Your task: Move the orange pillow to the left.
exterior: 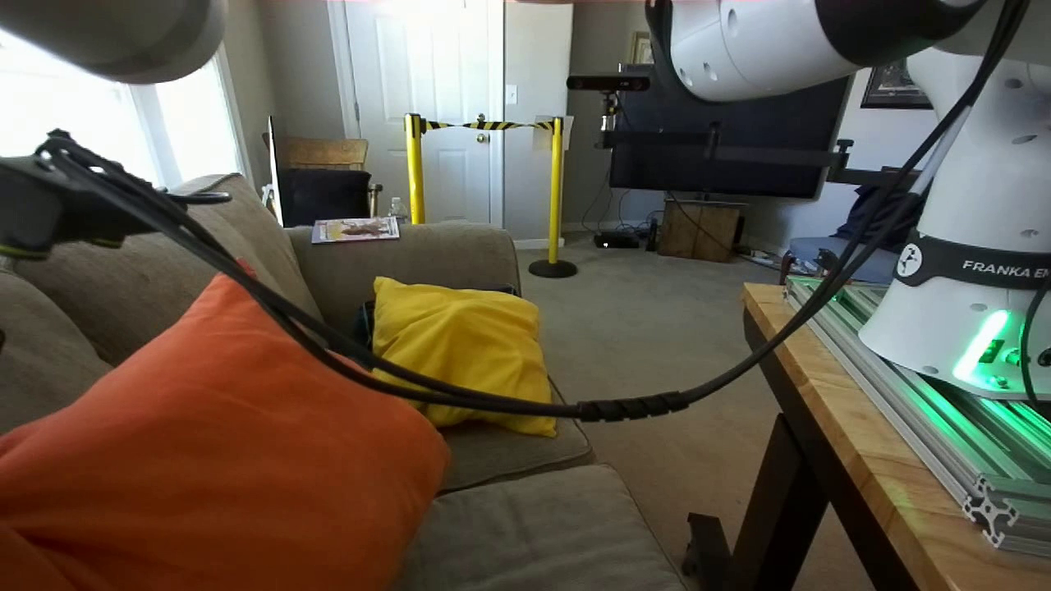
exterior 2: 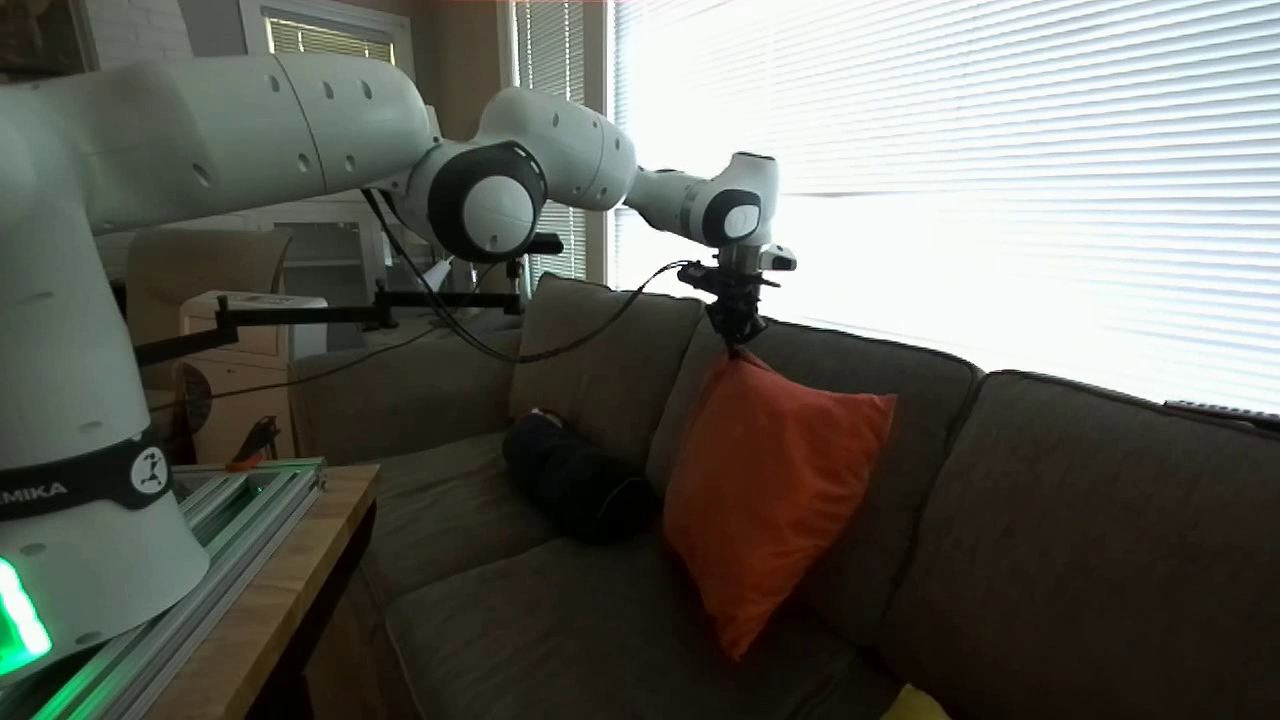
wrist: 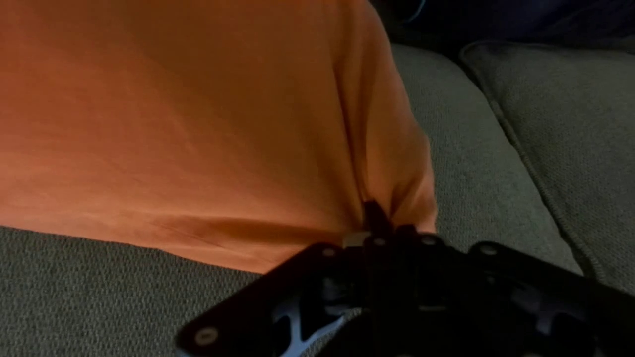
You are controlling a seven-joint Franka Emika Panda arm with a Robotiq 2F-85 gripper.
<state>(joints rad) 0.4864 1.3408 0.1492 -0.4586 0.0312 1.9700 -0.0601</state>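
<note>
Dark fingers (wrist: 378,221) pressed nearly together, pinching a corner of the orange pillow (wrist: 198,124)

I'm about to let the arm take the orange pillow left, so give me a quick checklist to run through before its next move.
1. Claw shut on the orange pillow near its top corner: ok, the wrist view shows the fabric pinched.
2. Pillow lifted off the sofa seat: cannot tell.
3. Hanging cable clear of the pillow: ok, apart in an exterior view.
4. Seat free on the robot's left: not ok, a dark bundle lies on that side.
5. Yellow pillow apart from the orange one: ok, sofa shows between them in an exterior view.
</note>
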